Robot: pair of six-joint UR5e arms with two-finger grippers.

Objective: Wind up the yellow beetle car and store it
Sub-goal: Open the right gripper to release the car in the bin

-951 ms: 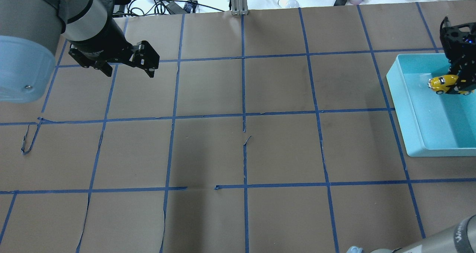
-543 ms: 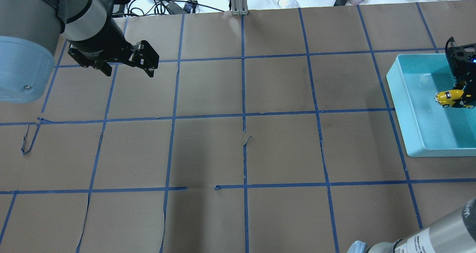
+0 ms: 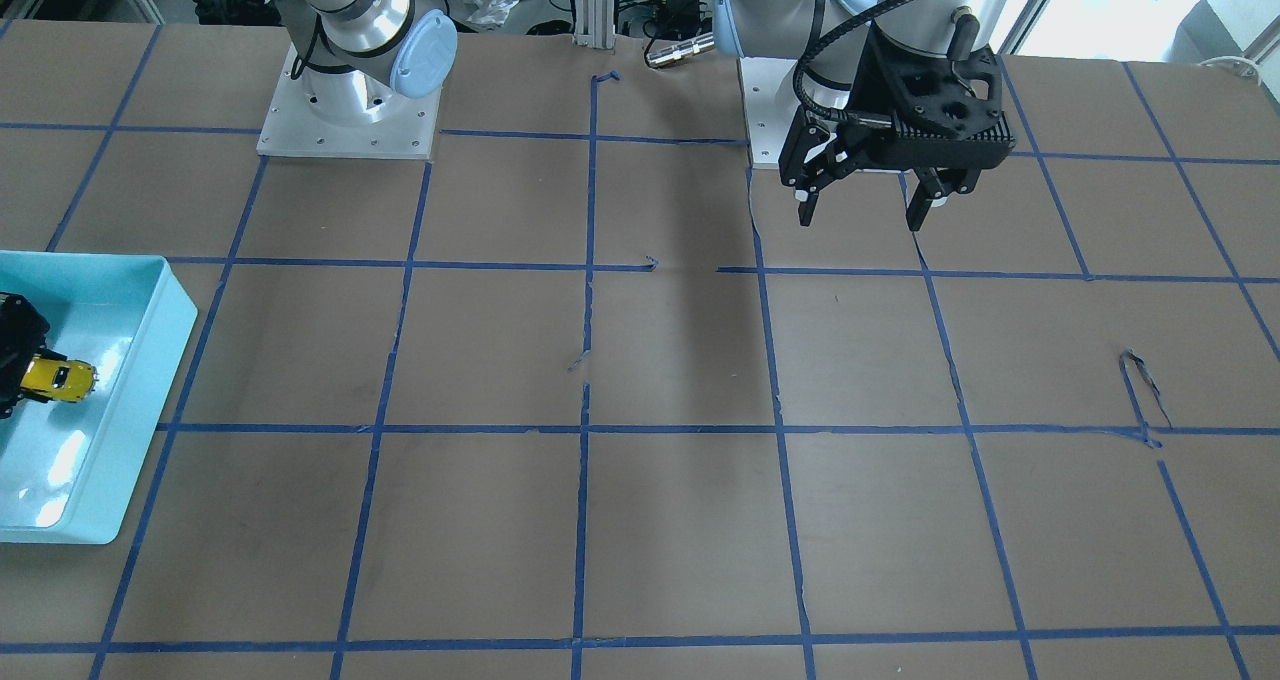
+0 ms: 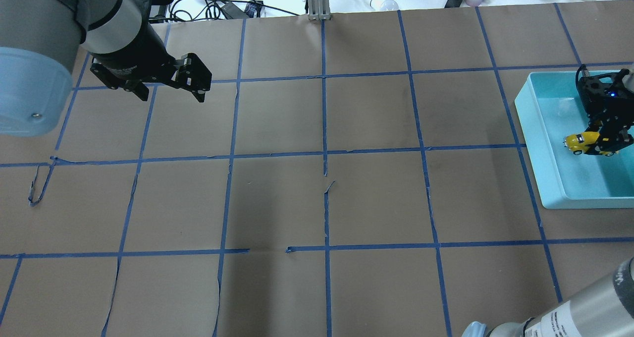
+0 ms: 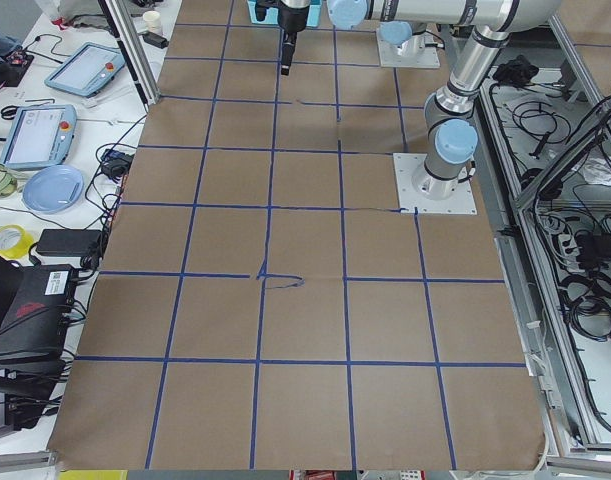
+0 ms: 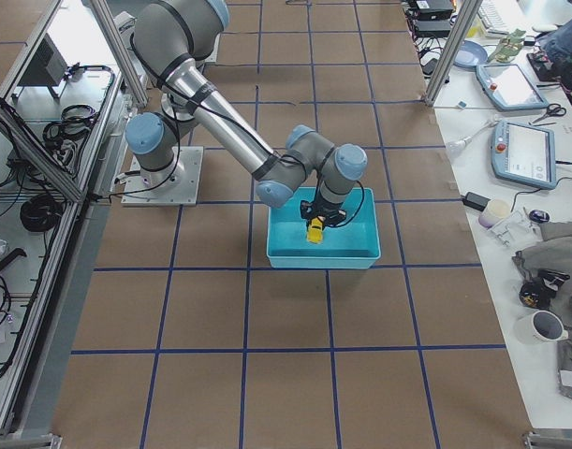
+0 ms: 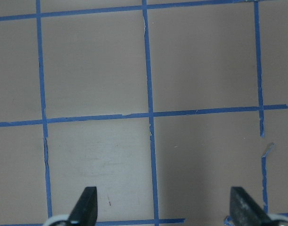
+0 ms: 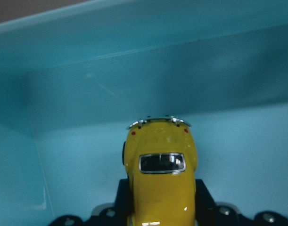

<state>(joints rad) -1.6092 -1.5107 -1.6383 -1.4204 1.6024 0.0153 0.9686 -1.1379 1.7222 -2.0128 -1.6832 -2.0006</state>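
The yellow beetle car [image 4: 584,142] is held in my right gripper [image 4: 605,140] inside the turquoise bin [image 4: 545,143] at the table's right. The right wrist view shows the car [image 8: 160,176] clamped between the dark fingers, its chrome-bumpered end pointing away at the bin's inner wall. It also shows in the front view [image 3: 58,379] and the right side view [image 6: 315,229]. My left gripper [image 4: 171,91] hangs open and empty above the far left of the table; its fingertips [image 7: 87,205] are wide apart over bare paper.
Brown paper with a blue tape grid [image 4: 324,153] covers the table. Tape is torn and curled near the left edge [image 4: 37,188]. Cables, a cup and clutter lie on the white bench beyond the far edge [image 4: 223,5].
My right gripper has carried the car down the overhead view and a little left within the bin. The left arm has not moved.
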